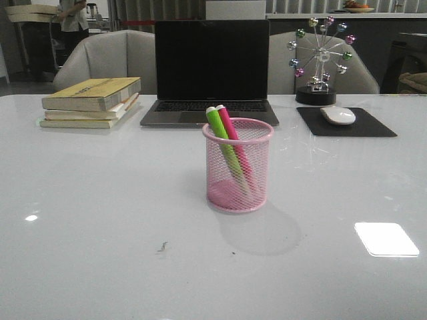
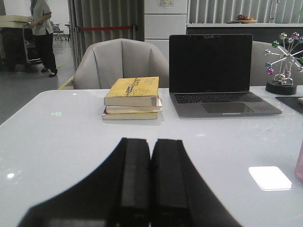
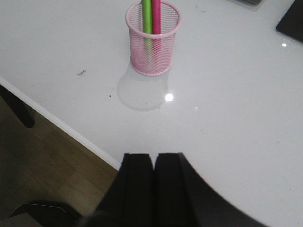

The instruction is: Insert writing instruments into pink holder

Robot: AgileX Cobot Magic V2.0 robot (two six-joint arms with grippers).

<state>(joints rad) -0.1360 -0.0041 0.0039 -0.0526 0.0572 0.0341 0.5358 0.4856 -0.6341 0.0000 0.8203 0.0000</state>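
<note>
Where the glossy white bench [image 1: 100,220] runs nearest the robot, both grippers sit pulled back with fingers pressed together, holding nothing: left gripper [image 2: 150,189], right gripper [image 3: 152,189] over the bench's near edge with wood floor [image 3: 42,165] below. Pink holder [image 1: 237,167] stands upright mid-bench, well apart from both, with the green pen [image 1: 223,143] and pink pen [image 1: 232,137] leaning inside. Beyond: stacked books [image 1: 93,101], laptop [image 1: 211,70], mouse [image 1: 338,115] on black pad [image 1: 373,125], ferris-wheel ornament [image 1: 320,57], grey chairs [image 1: 110,57].
</note>
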